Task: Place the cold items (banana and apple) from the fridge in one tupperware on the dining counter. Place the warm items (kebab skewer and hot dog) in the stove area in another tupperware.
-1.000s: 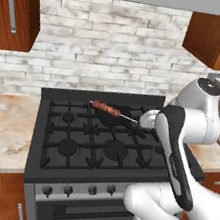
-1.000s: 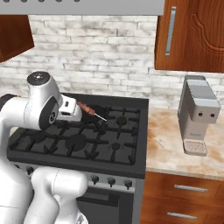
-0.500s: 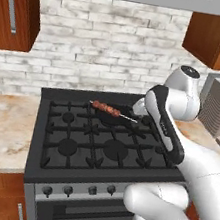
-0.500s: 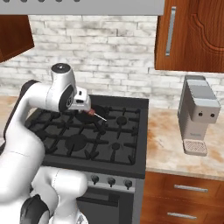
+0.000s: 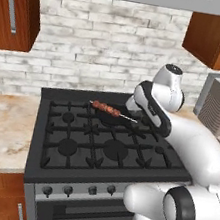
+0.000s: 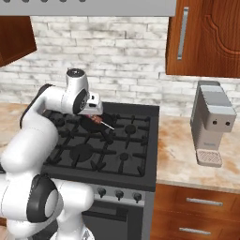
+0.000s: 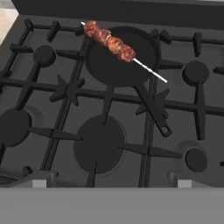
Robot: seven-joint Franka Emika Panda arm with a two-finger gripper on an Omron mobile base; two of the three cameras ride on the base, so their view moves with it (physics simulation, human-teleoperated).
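One kebab (image 5: 107, 109) lies across a small black pan (image 7: 121, 56) at the back of the stove (image 5: 101, 146). Its meat end points to the stove's back left, and its thin bare stick points toward the front right. The pan's handle reaches toward the front of the stove.

A second ago the arm stood low at the stove's right side. Now it has swung up and in, and the hand has come over the stove's back, near the kebab. The kebab and pan lie where they did before.

The gripper (image 7: 111, 183) hangs above the middle of the stove. Its jaws are as wide apart as they go. They hold nothing and touch nothing.

A grey coffee machine (image 6: 213, 123) stands on the counter (image 6: 187, 159) to the right of the stove.
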